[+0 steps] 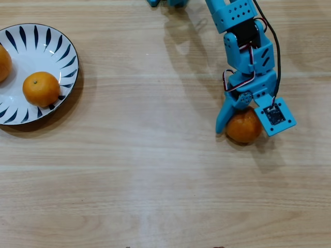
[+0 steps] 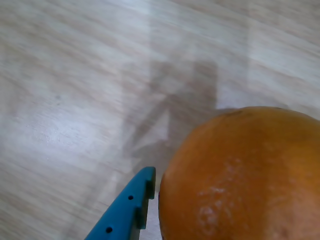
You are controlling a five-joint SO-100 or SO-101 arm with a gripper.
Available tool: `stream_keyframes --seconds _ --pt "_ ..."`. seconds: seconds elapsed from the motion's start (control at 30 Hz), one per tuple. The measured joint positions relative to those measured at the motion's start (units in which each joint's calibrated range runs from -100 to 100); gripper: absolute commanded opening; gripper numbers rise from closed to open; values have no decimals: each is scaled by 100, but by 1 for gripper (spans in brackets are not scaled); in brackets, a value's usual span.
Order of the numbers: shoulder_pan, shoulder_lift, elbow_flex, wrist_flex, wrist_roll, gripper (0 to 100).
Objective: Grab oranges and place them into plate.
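Two blue fingers [image 1: 226, 118] spread around one orange [image 1: 243, 126] on the wooden table [image 1: 155, 170], left finger touching its side. Seen only from overhead: two more oranges [image 1: 41, 89] on the plate [image 1: 61, 50], far left. Seen up close from the wrist: dimpled skin, one fingertip [image 2: 131, 205] beside it.

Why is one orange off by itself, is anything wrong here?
Nothing looks amiss. Two oranges sit on the plate; the third orange lies on the table between the gripper's fingers, intact.
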Motion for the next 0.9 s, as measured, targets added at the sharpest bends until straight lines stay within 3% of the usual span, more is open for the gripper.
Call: stream_keyframes --seconds 0.17,0.5,0.67,0.9 --pt "34 0 0 0 0 26" --pt "76 -135 168 9 104 26" --pt "321 -1024 637 904 454 26" --pt "1469 -2691 1009 1817 1017 26"
